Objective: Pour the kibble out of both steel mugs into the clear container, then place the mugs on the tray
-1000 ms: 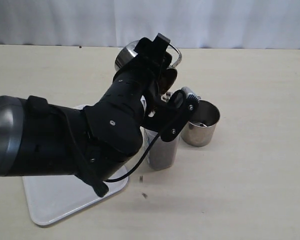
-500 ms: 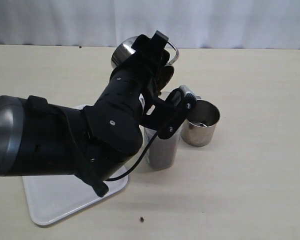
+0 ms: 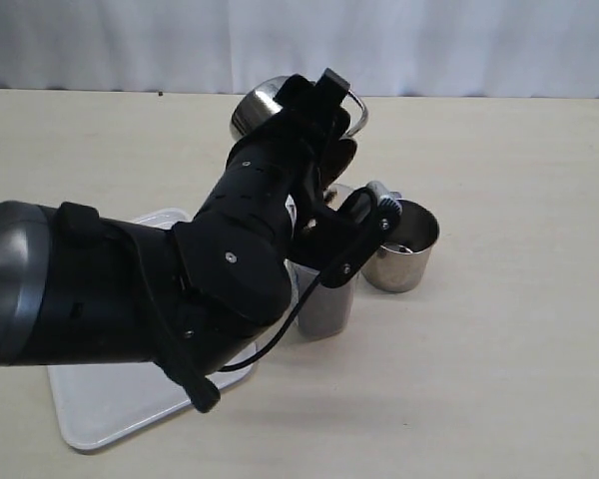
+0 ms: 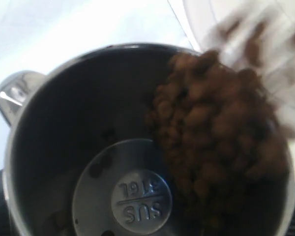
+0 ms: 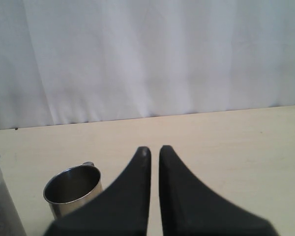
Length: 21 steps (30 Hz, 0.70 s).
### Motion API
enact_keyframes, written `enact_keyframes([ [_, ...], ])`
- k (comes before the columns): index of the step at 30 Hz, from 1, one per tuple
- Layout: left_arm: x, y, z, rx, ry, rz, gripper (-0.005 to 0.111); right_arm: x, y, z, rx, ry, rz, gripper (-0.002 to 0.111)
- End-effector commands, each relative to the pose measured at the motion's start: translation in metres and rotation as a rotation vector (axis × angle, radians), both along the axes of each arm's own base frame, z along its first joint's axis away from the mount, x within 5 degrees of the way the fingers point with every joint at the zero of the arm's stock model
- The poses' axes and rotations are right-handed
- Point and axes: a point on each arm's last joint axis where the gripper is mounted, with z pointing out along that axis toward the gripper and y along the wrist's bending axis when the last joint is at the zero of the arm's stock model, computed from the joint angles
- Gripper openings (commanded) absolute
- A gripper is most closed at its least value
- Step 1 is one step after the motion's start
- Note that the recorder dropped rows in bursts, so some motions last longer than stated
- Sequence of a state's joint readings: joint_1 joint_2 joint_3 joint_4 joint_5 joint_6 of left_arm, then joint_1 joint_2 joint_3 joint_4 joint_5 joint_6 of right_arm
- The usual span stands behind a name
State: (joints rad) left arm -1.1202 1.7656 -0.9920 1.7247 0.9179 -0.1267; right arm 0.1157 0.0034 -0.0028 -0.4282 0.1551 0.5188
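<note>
My left gripper (image 3: 314,108) is shut on one steel mug (image 3: 252,106), held high and tipped over the clear container (image 3: 325,302). In the left wrist view that mug (image 4: 83,142) fills the picture, with kibble (image 4: 216,132) sliding along its wall and blurring over the rim. The second steel mug (image 3: 401,245) stands upright on the table just right of the container, its inside bare apart from a speck. That mug (image 5: 71,189) also shows in the right wrist view beside the container's edge (image 5: 0,196). My right gripper (image 5: 154,150) is shut on nothing, away from both.
The white tray (image 3: 110,411) lies at the front left, mostly covered by my left arm (image 3: 180,289). A white curtain (image 3: 429,40) backs the tan table (image 3: 519,359).
The held mug and left wrist have shifted slightly right. A stray pellet that bounced across the table toward the front edge is out of sight now.
</note>
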Motion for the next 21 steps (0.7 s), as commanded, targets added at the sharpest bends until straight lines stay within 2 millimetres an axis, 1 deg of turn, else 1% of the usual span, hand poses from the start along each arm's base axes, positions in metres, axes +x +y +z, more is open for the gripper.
enact_keyframes([
  [1,-0.0001,-0.0033,0.0097,0.002,-0.05,0.003,0.0,-0.0002,0.0001,-0.001,0.0,0.002,0.003,0.005],
  [4,-0.0004,-0.0078,0.0155,-0.013,-0.06,-0.003,0.0,-0.0002,0.0001,-0.001,0.0,0.002,0.003,0.005],
  [7,-0.0049,-0.0118,0.0168,0.032,-0.072,-0.031,0.0,-0.0002,0.0001,-0.001,0.0,0.002,0.003,0.005],
  [21,-0.0038,-0.0095,0.0173,0.158,-0.11,-0.032,0.0,-0.0002,0.0001,-0.001,0.0,0.002,0.003,0.005],
])
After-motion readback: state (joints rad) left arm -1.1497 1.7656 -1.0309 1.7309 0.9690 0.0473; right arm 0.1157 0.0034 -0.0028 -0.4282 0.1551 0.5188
